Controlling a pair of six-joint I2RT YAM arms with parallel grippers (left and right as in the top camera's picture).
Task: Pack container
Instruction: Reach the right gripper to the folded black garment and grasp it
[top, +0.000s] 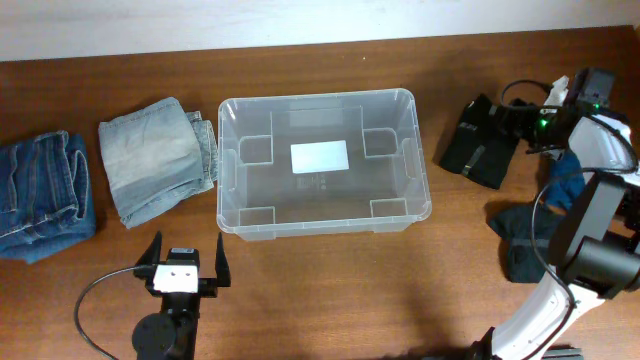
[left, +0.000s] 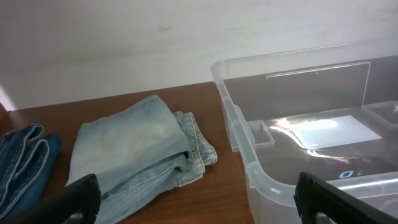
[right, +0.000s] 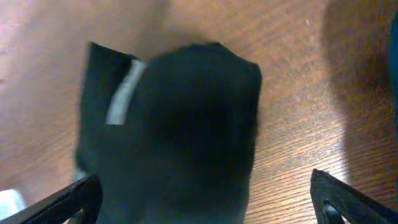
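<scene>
at table centre, container (top: 320, 228) sits unpacked. right gripper (right: 205, 199), fingers spread wide and holding nothing, hovers over black folded garment (top: 480, 140); left gripper (top: 187, 257) likewise wide, empty. likely step: first pickup; next calls for lowering and closing on cloth.

container (top: 323, 222) | clear plastic bin; upright; empty; white base label

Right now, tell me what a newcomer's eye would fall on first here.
The empty clear bin stands at the table's centre, a white label on its base. Left of it lie folded light jeans and dark jeans; to its right, a black garment with the open right pincer above it.
</scene>
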